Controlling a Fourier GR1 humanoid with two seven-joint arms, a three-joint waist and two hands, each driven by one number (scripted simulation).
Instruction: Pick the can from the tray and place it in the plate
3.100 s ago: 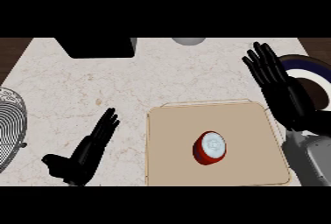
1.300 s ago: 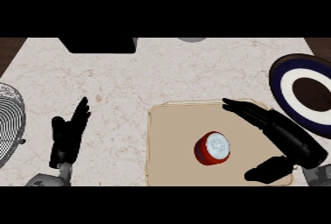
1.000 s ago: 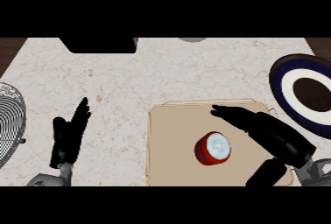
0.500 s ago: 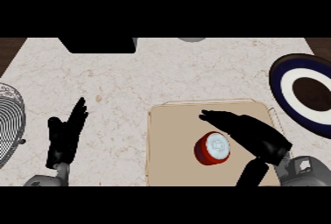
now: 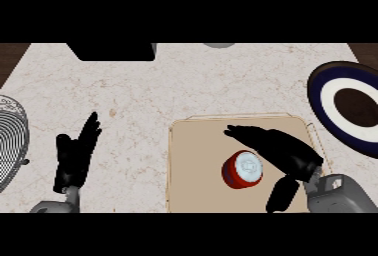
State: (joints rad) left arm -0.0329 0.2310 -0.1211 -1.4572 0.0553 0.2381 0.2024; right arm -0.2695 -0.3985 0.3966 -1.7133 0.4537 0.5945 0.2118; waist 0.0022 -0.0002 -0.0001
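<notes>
A red can (image 5: 242, 170) with a pale lid stands upright on the tan tray (image 5: 196, 165) at the lower right. My right hand (image 5: 284, 151) hovers just right of the can, fingers stretched over its top edge toward the left and the thumb hanging below; it holds nothing. The dark blue plate (image 5: 347, 106) with a white ring lies at the right edge, past the tray. My left hand (image 5: 76, 153) rests open at the lower left, fingers up, well away from the tray.
A black box (image 5: 111, 51) sits at the counter's far edge, with a grey round object (image 5: 219, 44) beside it. A white wire rack (image 5: 9, 140) shows at the left edge. Bare marble counter lies between the tray and the left hand.
My right hand has swung from beside the plate down over the tray and moved left, closing in on the can's right side. The left hand has settled upright at the lower left.
</notes>
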